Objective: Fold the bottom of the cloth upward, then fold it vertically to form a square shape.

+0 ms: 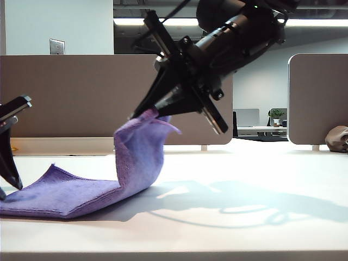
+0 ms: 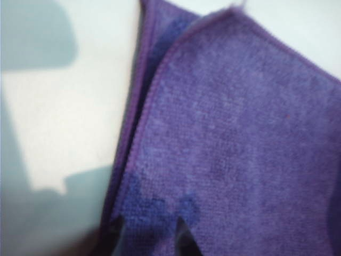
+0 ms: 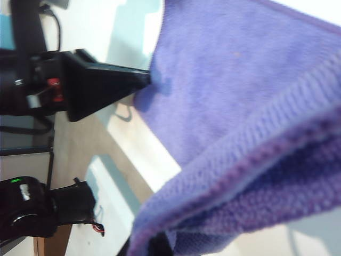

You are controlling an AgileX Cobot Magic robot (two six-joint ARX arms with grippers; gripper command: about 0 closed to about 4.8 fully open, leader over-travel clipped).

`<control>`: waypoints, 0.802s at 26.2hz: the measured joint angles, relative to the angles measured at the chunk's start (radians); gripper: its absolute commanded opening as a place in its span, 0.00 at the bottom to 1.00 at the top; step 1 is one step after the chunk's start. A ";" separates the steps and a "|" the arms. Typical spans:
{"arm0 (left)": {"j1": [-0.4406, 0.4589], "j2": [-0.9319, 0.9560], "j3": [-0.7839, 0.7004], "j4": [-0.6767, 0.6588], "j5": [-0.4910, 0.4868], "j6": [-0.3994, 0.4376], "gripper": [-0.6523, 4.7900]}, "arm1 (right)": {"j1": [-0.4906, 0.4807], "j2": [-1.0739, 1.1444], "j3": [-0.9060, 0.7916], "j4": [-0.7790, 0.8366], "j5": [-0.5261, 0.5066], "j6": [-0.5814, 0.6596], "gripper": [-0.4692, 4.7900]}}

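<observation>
White bench point(image 1: 228, 228) under office partitions. Cloth point(image 1: 81, 190) lies doubled at near left, flat end pinned there so it stays put. Left gripper point(image 1: 10, 163) at that end, fingers point(image 1: 13, 176) parted, tips on fabric. Farther up, right gripper point(image 1: 155, 111) clamps shut on raised edge, lifting it clear, likely for vertical fold.

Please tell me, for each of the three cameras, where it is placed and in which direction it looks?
Exterior: low at table edge, level across the table; both arms show, right gripper shut on the cloth.
Left wrist: close above the folded cloth; both fingertips visible at the bottom edge.
Right wrist: beside the lifted cloth, facing the left gripper.
All share the cloth.
</observation>
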 measured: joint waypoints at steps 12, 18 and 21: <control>-0.117 0.092 0.024 0.015 0.043 0.044 0.34 | 0.012 0.000 0.000 0.020 -0.059 0.003 0.09; -0.192 0.095 0.017 0.066 0.069 -0.044 0.34 | 0.011 0.000 0.000 0.025 -0.087 0.003 0.09; -0.201 0.096 0.016 0.072 0.069 -0.055 0.34 | 0.010 0.000 0.000 0.027 -0.090 0.003 0.09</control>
